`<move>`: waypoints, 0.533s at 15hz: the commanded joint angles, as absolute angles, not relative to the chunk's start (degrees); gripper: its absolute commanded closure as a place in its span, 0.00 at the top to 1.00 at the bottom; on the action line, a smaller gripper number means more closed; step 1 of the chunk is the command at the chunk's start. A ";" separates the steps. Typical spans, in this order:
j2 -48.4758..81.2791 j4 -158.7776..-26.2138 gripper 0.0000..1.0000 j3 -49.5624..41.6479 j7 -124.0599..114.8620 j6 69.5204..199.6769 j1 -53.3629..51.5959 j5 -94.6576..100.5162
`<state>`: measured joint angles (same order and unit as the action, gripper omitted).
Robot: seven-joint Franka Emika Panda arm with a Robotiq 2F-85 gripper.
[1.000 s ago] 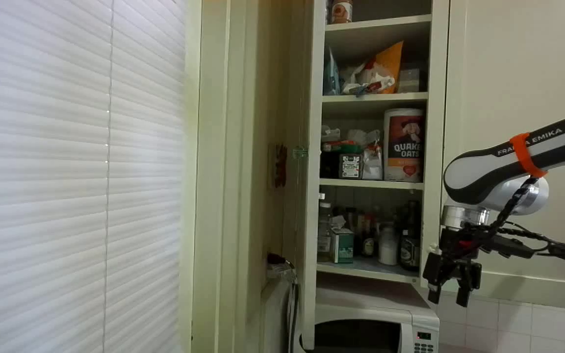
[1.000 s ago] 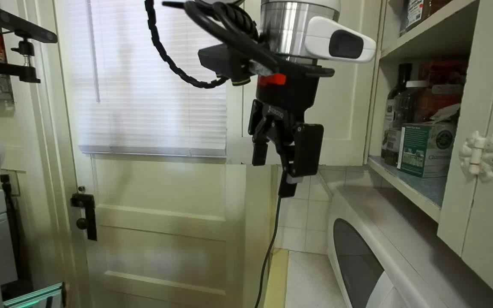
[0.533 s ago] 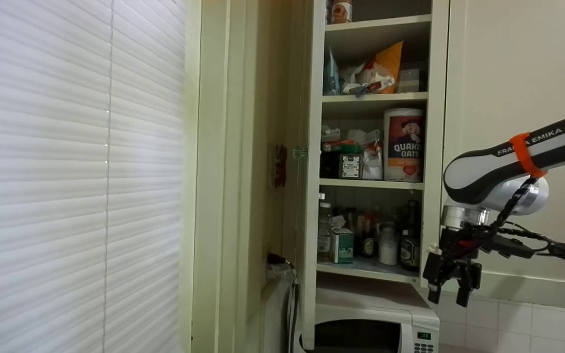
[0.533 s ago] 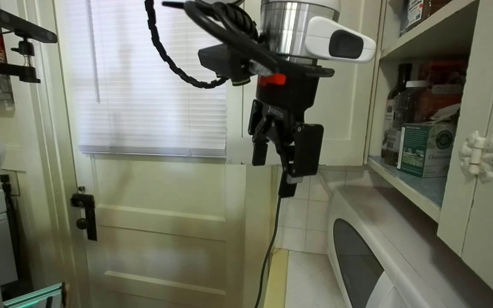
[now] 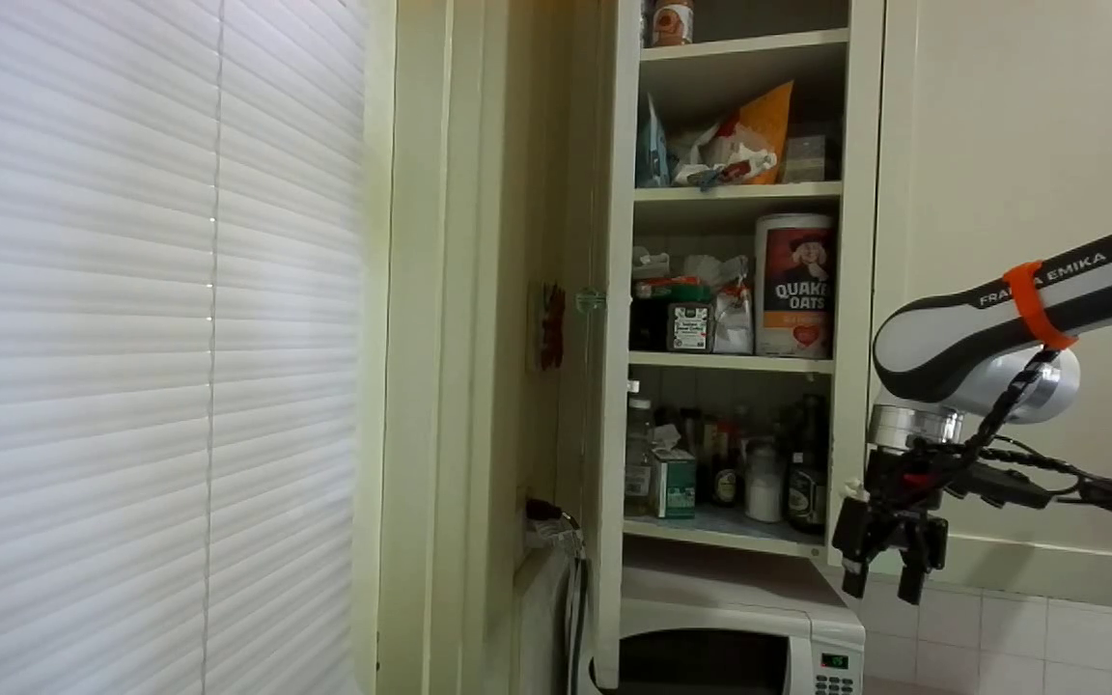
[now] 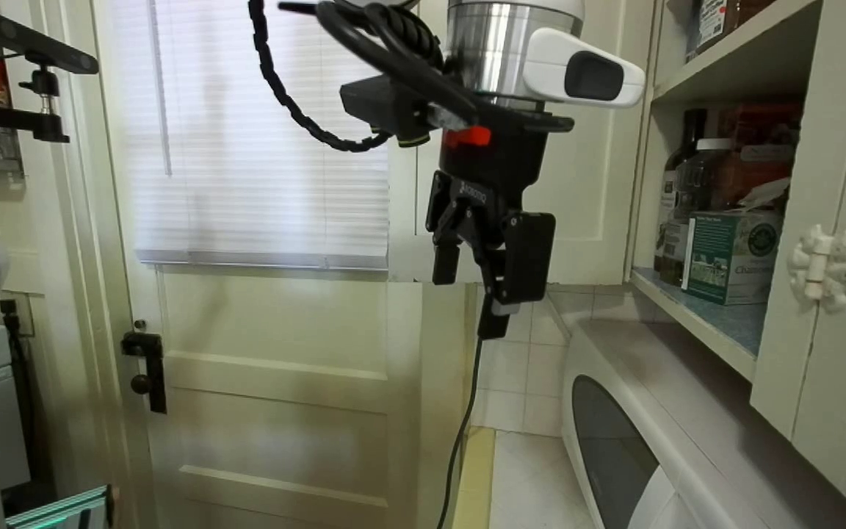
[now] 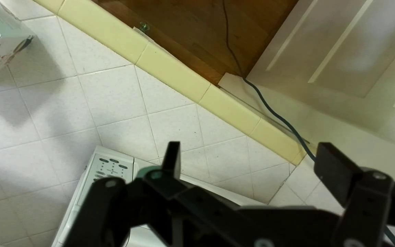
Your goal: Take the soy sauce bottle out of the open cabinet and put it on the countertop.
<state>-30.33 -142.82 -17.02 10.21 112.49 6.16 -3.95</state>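
In an exterior view, my jaws hang right of the open cabinet [image 5: 862,241], where a carton [image 5: 676,485] stands left of a jar [image 5: 764,487] on the lowest shelf [image 5: 720,538], an oats canister [image 5: 794,286] one shelf above. Beneath the cabinet, the microwave [image 5: 720,579] sits on the tabletop [image 7: 115,92].

White microwave [image 5: 739,613]: green display [image 5: 834,661] lit, keypad [image 5: 834,684] directly beneath it, both right of the dark door window [image 5: 701,661]. Quaker Oats canister [image 5: 794,286]: upright, label legible. Chamomile tea box [image 6: 733,257], green and white: upright, in both exterior views; pale flap or paper [image 6: 764,192] raised at its top. White window blind [image 6: 239,162]: hanging over the upper part of a cream panelled door [image 6: 269,382]; dark doorknob [image 6: 141,384] below the blind's lower edge. Printed carton [image 7: 2,51] in the wrist view: partly cut off, print not legible.
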 commanded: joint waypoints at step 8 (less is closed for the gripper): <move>-27.81 -143.95 1.00 -10.81 2.40 125.30 8.33 -3.85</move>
<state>-29.23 -143.01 -13.79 6.56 119.38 7.25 -3.95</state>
